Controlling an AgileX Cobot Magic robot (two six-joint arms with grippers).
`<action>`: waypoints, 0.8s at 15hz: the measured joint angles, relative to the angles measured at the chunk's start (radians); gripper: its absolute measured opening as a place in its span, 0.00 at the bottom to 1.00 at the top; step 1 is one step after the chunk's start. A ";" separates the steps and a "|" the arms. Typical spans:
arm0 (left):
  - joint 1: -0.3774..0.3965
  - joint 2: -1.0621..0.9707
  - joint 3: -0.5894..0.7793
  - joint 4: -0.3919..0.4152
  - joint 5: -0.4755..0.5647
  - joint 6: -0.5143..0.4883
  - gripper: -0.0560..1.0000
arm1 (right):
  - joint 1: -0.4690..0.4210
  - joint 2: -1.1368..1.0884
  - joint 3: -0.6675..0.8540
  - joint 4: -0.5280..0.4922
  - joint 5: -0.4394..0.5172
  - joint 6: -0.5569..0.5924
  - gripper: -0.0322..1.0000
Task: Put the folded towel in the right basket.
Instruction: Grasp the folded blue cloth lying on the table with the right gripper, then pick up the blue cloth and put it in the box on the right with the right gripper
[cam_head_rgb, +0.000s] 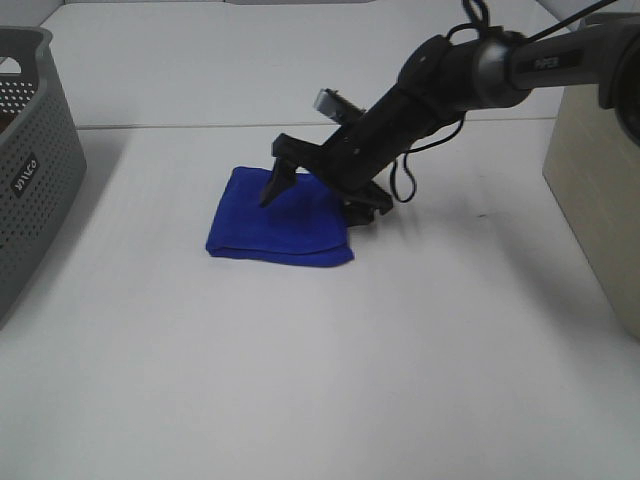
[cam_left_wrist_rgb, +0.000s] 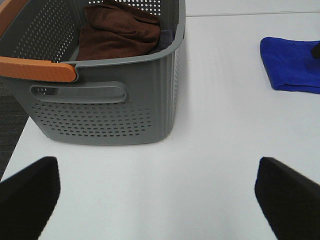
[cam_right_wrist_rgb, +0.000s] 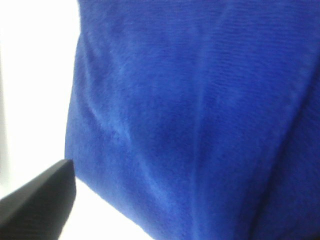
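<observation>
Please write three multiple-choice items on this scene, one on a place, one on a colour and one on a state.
1. Where does the blue towel lie?
A. inside a basket
B. flat on the table
C. lifted into the air

2. What colour is the cloth inside the grey basket?
A. brown
B. green
C. yellow

3. How does the left tool stand?
A. shut on a towel
B. open, holding nothing
C. shut on a basket handle

Answers:
1 B, since the exterior high view shows the towel resting on the white tabletop.
2 A, since the left wrist view shows a brown bundle in the basket.
3 B, since its two fingers sit far apart with only bare table between them.
</observation>
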 joint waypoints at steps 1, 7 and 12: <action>0.000 0.000 0.000 0.000 0.000 0.000 0.99 | 0.042 0.016 -0.011 0.023 -0.027 0.000 0.78; 0.000 0.000 0.000 0.000 0.000 0.000 0.99 | 0.155 0.054 -0.047 0.008 -0.099 0.021 0.12; 0.000 0.000 0.000 0.000 0.000 0.000 0.99 | 0.142 0.031 -0.170 -0.033 0.035 0.021 0.12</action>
